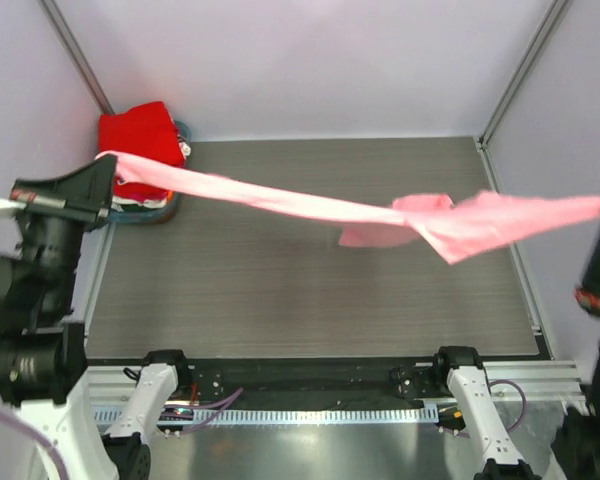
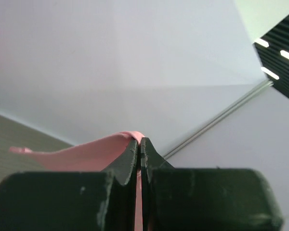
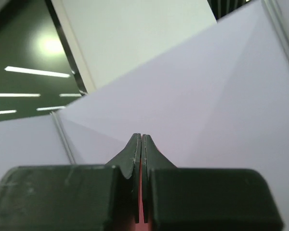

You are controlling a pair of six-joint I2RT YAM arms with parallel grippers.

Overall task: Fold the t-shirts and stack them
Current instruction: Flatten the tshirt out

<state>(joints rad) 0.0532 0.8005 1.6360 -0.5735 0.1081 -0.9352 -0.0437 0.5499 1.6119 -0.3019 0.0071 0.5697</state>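
Above the table [image 1: 280, 300], the light pink t-shirt [image 1: 280, 203] is hanging taut, its long axis running from the far-left corner to the right edge. The left gripper [image 2: 140, 142] and right gripper [image 3: 141, 137] are each clamping 1 end, so spreading is likely underway; lowering it flat is calling for even tension.

- Pink t-shirt [image 1: 280, 203]: thin soft cloth, matt, creased where it bunches.
- Red t-shirt [image 1: 138, 130]: soft cloth, matt, folds rounded.
- Table [image 1: 310, 290]: grey top with a fine wood-like grain, matt.
- Walls [image 1: 310, 60]: pale panels, smooth, matt.
- Corner posts [image 1: 75, 50]: grey metal, dull sheen.
- Base plate [image 1: 310, 445]: bare metal, brushed, reflective.
- Left gripper [image 2: 139, 142], right gripper [image 3: 141, 137]: black hard plastic, matt, faintly speckled, with small ridges along the inner edges.
- Arm casings [image 1: 477, 400]: white, smooth, slightly glossy.
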